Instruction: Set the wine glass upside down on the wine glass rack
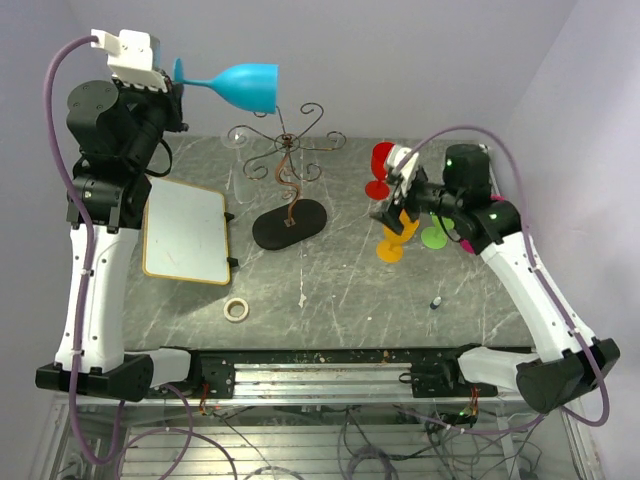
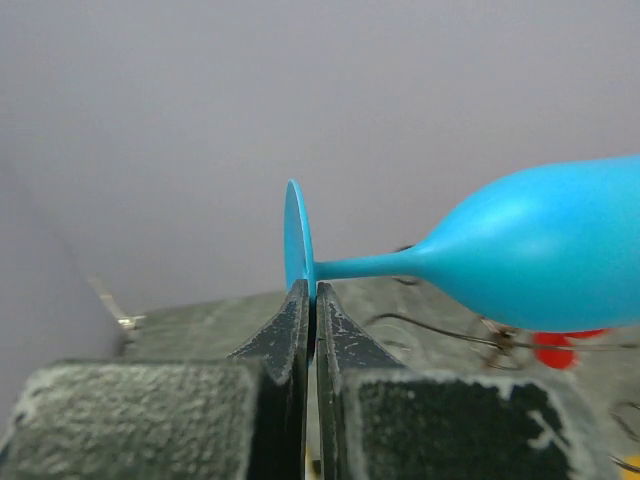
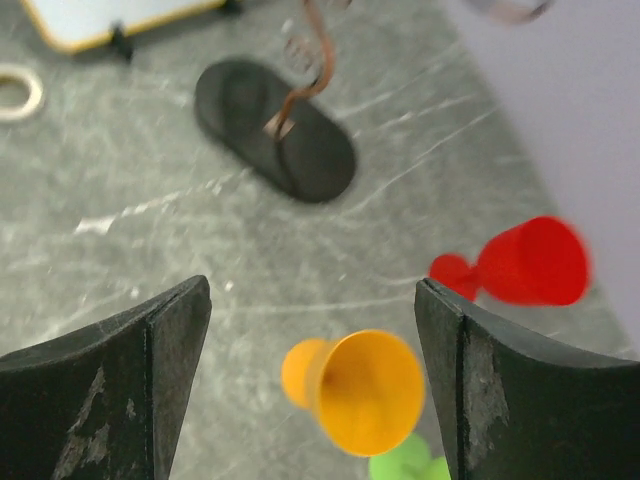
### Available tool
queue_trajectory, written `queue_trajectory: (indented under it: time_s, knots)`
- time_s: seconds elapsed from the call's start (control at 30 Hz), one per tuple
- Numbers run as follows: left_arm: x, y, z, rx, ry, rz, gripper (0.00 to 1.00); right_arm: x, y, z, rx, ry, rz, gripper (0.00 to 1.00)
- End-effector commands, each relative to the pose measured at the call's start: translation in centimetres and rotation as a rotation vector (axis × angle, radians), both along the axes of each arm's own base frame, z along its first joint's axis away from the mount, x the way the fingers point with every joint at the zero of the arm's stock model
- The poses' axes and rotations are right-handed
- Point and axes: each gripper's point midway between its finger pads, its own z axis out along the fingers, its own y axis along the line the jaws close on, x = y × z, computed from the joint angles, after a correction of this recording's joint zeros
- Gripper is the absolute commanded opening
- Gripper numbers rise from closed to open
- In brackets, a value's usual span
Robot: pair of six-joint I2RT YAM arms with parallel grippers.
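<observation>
Blue wine glass [image 1: 245, 85]: plastic-looking, held on its side high above the table's [image 1: 330, 290] far left corner. Its bowl points right, towards the rack. It touches neither rack nor table.
Left gripper [image 1: 172, 85]: pinching the glass by the rim of its round foot. In your left wrist view the fingers [image 2: 340, 350] press together on the disc's lower edge, with the stem running off to the right. That view cuts off the bowl's [image 2: 540, 255] mouth.
Wine glass rack [image 1: 290, 170]: upright mid-table on its black oval base. The scroll arms sit just below and right of the bowl, and none of them carries the blue glass.
Rack, right wrist view: you get only the base [image 3: 275, 130] and the lower stem, blurred. The arms are out of frame.
Rack, left wrist view: thin wire bits [image 2: 430, 325] show under the bowl, and the rest is hidden.
Right gripper [image 1: 395, 215]: spread wide and holding nothing, high over the table's right side. Its fingers [image 3: 150, 340] frame the orange glass [image 3: 365, 390] standing below.
Red glass [image 3: 530, 262]: upright to the right, soft in focus.
Green glass [image 3: 405, 462]: only a sliver shows at the bottom edge.
Far-left rack arm: something pale and clear [image 1: 238, 135] is there, possibly another glass. You can't confirm it from the top view.
Others: white board [image 1: 185, 232] at left, tape roll [image 1: 237, 309] in front of it, and a small dark item [image 1: 438, 301] at near right, too small to identify.
</observation>
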Motion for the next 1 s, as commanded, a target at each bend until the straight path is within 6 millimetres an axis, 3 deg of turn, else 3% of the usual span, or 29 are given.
queue_trajectory:
  time_s: [0.0,0.27,0.47,0.7,0.97]
  knots:
    - [-0.2,5.4,2.7,0.145,-0.083,0.272,0.07,-1.9,0.6,-3.1,-0.036,-0.016,0.127,0.81]
    - [-0.4,11.1,4.1,0.342,-0.119,0.598,0.07,-4.1,0.9,-6.1,-0.039,0.04,0.236,0.79]
    - [0.3,13.5,3.5,0.512,-0.102,0.752,0.07,-4.8,1.4,-7.3,-0.015,0.096,0.285,0.8]
    - [4.2,12.8,1.0,0.758,-0.056,0.728,0.07,-5.0,1.5,-7.9,-0.016,0.099,0.301,0.8]
    - [10.7,9.2,-4.4,1.092,-0.015,0.479,0.07,-5.7,1.9,-9.1,-0.012,0.123,0.354,0.79]
